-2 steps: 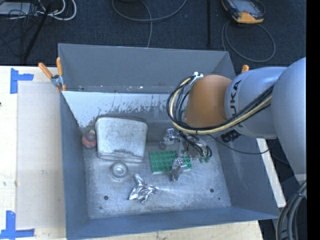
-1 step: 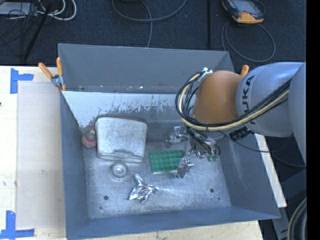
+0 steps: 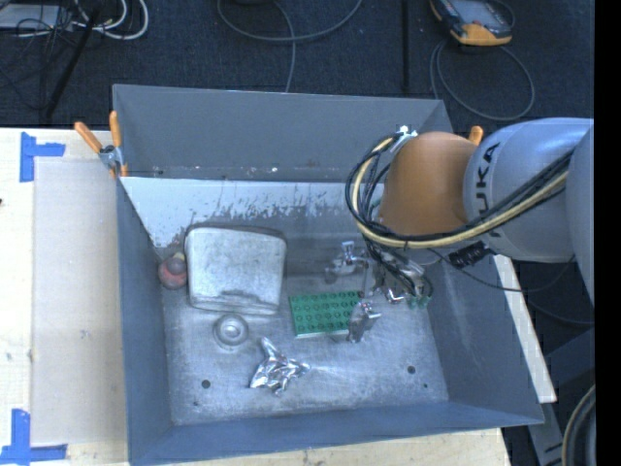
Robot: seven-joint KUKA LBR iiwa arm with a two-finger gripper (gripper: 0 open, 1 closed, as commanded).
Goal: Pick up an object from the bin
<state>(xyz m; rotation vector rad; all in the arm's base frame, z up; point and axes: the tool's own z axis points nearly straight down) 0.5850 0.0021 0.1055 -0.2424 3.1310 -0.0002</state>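
My gripper [image 3: 354, 290] hangs low in the right half of the bin, under the orange wrist cover. Its two metal fingertips stand apart, one at the back [image 3: 345, 257] and one at the front [image 3: 361, 322], so it is open. A flat green studded building plate [image 3: 323, 313] lies on the bin floor, and its right end sits between the two fingertips. I cannot tell whether the fingers touch it. A crumpled piece of silver foil [image 3: 277, 371] lies in front of and to the left of the plate.
A grey square lid-like slab [image 3: 236, 266] lies at the left of the bin floor, with a small reddish round thing [image 3: 173, 271] beside it. A small round clear cap [image 3: 231, 331] sits in front of the slab. The arm covers the bin's right side.
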